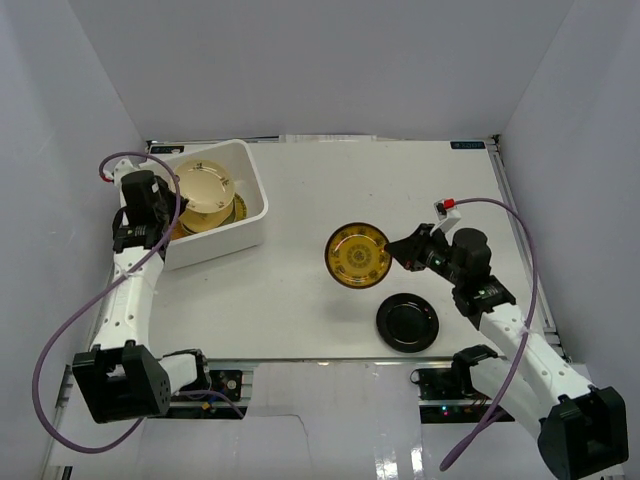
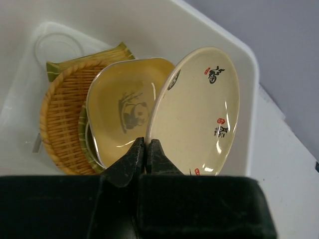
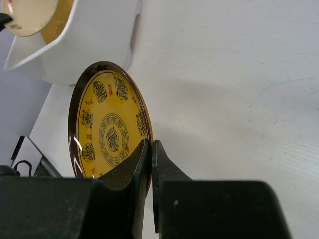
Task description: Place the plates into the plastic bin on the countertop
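Binning step: left hand [image 2: 145,149] pinches the cream plate [image 2: 199,109] by its rim, tilted inside the plastic bin [image 1: 225,240], so release is probably next; right hand [image 3: 151,149] pinches the gold-patterned plate [image 3: 107,124] above the worktop [image 1: 300,290], needing a carry to the bin.

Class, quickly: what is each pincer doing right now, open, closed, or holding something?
Left pincer: closed on the cream plate, at its rim.
Right pincer: closed on the gold-patterned plate, at its rim.

Left hand [image 1: 176,222] holds a round cream plate [image 1: 205,188] in the white rectangular plastic bin [image 1: 250,216], at the far left corner of the bench [image 1: 300,300]. Right hand [image 1: 396,250] grips a gold-patterned dark round plate [image 1: 358,255] mid-bench, with a glossy black round plate [image 1: 407,322] just nearer.
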### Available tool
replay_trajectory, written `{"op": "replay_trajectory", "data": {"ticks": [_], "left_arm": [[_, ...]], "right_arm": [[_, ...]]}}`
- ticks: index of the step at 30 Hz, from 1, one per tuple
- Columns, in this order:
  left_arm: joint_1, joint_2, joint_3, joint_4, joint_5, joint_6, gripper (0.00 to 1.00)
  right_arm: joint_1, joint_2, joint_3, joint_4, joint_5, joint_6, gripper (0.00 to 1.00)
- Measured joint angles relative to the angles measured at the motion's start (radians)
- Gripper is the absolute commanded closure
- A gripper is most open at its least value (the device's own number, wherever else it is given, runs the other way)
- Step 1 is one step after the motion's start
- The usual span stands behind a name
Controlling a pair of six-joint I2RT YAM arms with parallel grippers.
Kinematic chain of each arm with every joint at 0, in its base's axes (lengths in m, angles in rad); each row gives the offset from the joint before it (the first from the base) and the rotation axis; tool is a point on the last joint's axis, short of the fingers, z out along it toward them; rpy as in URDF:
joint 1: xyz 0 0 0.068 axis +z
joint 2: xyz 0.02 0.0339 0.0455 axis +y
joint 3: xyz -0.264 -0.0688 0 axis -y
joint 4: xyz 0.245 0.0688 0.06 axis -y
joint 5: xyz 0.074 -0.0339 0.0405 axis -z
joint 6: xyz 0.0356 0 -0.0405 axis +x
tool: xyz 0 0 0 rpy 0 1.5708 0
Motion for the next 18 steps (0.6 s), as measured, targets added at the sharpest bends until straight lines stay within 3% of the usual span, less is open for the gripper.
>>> {"op": "replay_trajectory", "data": {"ticks": [9,12,13,14,15,16,18], "left_arm": [[0.052,0.136,-0.012,0.026,-0.076,0.032,1.00],[0.079,0.220,-0.012,0.043,-0.100,0.031,0.88],[0.086,0.246,-0.012,0.046,-0.100,0.027,0.83],[0.094,0.262,-0.012,0.056,-0.098,0.017,0.61],[0.097,0.266,-0.013,0.067,-0.095,0.019,0.49],[0.098,0.259,-0.020,0.079,-0.087,0.021,0.28],[0.098,0.222,-0.042,0.087,-0.066,0.022,0.13]], "right_arm": [[0.241,0.176,0.146,0.020,0.080,-0.008,0.92],[0.322,0.259,0.206,0.032,0.113,-0.014,0.92],[0.342,0.285,0.226,0.037,0.124,-0.014,0.92],[0.366,0.320,0.255,0.043,0.139,-0.018,0.92],[0.375,0.338,0.270,0.048,0.143,-0.019,0.92],[0.389,0.365,0.297,0.046,0.154,-0.022,0.92],[0.408,0.416,0.351,0.050,0.169,-0.025,0.92]]}}
